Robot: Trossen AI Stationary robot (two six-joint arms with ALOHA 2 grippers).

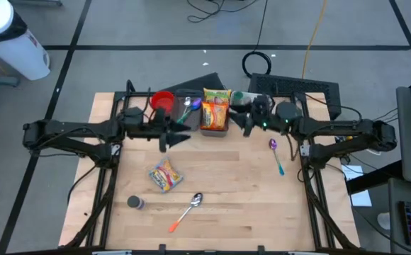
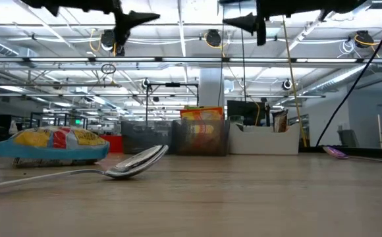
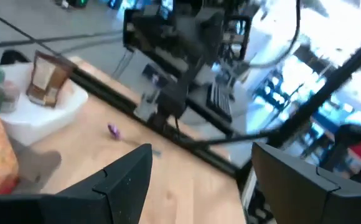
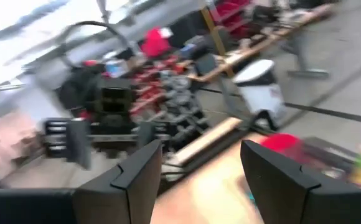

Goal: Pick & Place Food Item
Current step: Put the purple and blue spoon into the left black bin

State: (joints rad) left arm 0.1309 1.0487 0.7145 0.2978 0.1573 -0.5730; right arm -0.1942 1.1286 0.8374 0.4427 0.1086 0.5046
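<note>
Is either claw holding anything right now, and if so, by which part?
Nothing is held. The left claw and right claw both stand open and empty, raised above the table near its far edge.

this looks like a big open robotics lab or industrial workshop. a wooden test table [image 1: 262,191] stands on a grey floor marked with black tape lines [image 1: 71,49], cables [image 1: 259,62] trailing across it. beyond the table, rows of ceiling strip lights [image 2: 178,39], exposed pipes and shelving full of bins stretch far back.
</note>
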